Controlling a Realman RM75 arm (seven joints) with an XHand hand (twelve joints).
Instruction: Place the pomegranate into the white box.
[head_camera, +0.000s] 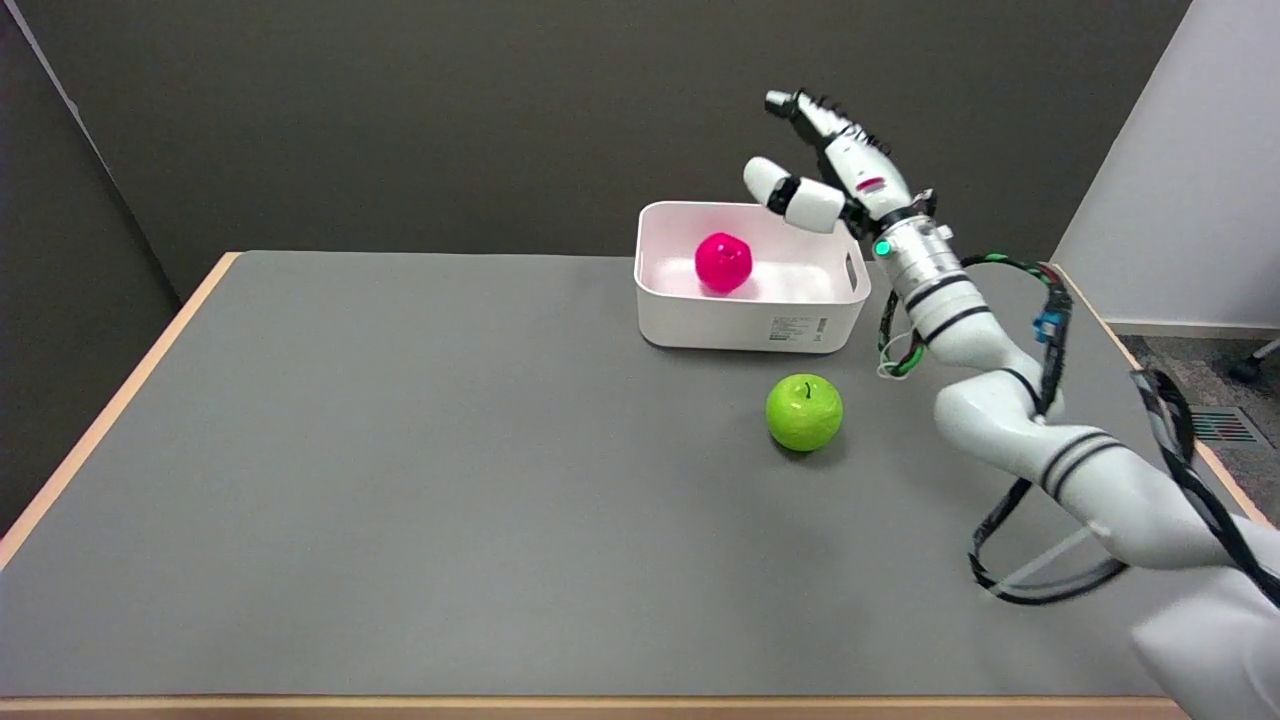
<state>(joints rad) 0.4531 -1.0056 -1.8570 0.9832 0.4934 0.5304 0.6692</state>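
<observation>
Pomegranate (723, 262) is sitting inside the white box (750, 325) at the far side of the grey table (400, 480), nothing else in there with it. Right hand (835, 170) hangs in the air up and to the right of it, over the box's right end, fingers spread, holding nothing. Green apple (804, 411) sits on the table just in front of the box.

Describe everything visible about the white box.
The white box is a glossy, plastic-looking rectangular bin with rounded corners, an open top, a slot handle in its right end and a small printed label on its front wall. It stands upright on the grey table, far right. The pomegranate lies inside.
</observation>
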